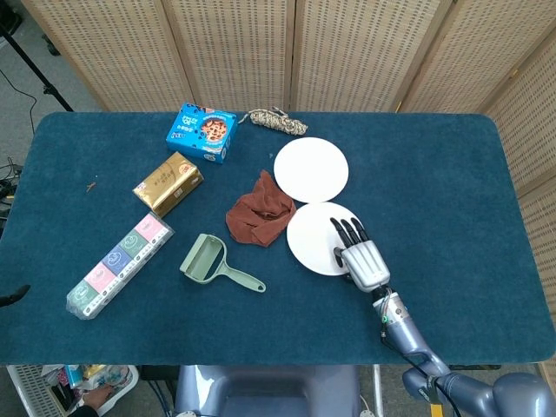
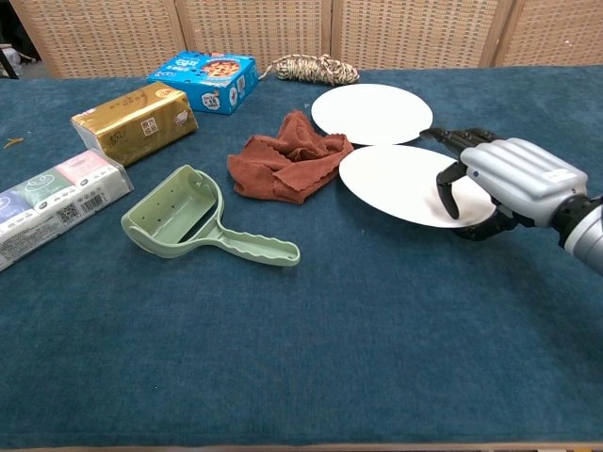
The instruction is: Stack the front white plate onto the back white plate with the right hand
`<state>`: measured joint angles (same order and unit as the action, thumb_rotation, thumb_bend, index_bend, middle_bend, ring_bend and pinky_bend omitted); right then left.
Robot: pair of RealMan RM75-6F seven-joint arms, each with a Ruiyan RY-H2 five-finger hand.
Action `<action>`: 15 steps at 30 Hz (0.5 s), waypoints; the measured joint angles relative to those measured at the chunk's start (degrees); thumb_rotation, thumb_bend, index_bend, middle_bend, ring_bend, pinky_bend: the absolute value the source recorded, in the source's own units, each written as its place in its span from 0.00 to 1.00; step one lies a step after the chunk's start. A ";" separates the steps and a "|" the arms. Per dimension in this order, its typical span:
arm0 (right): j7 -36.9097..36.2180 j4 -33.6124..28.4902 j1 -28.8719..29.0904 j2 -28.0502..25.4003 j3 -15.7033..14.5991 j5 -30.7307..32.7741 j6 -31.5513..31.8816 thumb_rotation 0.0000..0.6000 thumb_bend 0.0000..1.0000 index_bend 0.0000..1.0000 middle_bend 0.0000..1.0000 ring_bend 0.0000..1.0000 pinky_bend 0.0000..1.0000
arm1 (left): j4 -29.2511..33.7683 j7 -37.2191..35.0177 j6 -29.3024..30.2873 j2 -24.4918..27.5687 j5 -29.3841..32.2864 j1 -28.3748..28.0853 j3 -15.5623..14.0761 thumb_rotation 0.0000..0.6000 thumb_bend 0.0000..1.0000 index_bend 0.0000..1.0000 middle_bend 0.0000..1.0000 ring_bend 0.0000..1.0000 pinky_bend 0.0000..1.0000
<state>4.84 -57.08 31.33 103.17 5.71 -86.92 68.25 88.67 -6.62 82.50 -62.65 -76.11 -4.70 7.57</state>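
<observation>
Gripping the front plate [image 2: 396,184] at its right edge, the right hand [image 2: 513,179] has fingers above and thumb beneath. Plate sits near the back plate [image 2: 371,112], just right of the brown cloth [image 2: 287,160].

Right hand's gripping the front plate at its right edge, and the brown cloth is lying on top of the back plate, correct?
Not quite. The right hand does grip the front plate at its right edge, but the cloth isn't on the back plate. The head view shows it on the table left of both plates, its edge just meeting the front plate's left rim.
</observation>
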 measured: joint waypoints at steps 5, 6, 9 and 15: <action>0.27 -0.55 -0.09 -0.33 -0.11 0.16 0.01 1.00 0.57 0.66 0.00 0.00 0.00 | -0.09 -0.03 -0.06 -0.05 0.03 -0.03 0.01 1.00 0.01 0.01 0.00 0.00 0.00; 0.31 -0.64 -0.12 -0.39 -0.13 0.12 0.17 1.00 0.57 0.66 0.00 0.00 0.00 | -0.11 -0.02 -0.06 -0.05 0.03 -0.04 0.01 1.00 0.01 0.01 0.00 0.00 0.00; 0.26 -0.91 -0.19 -0.59 -0.12 -0.09 0.76 1.00 0.58 0.66 0.00 0.00 0.00 | -0.10 0.01 -0.05 -0.06 0.05 -0.03 0.01 1.00 0.01 0.01 0.00 0.00 0.00; -0.12 -1.66 -0.41 -1.52 0.20 -1.60 4.53 1.00 0.59 0.67 0.00 0.00 0.00 | -0.16 0.19 -0.12 -0.15 0.18 -0.07 0.05 1.00 0.01 0.01 0.00 0.00 0.00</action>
<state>4.72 -58.74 30.92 101.65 5.91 -88.52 72.78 88.51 -6.43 82.38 -62.80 -75.92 -4.77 7.62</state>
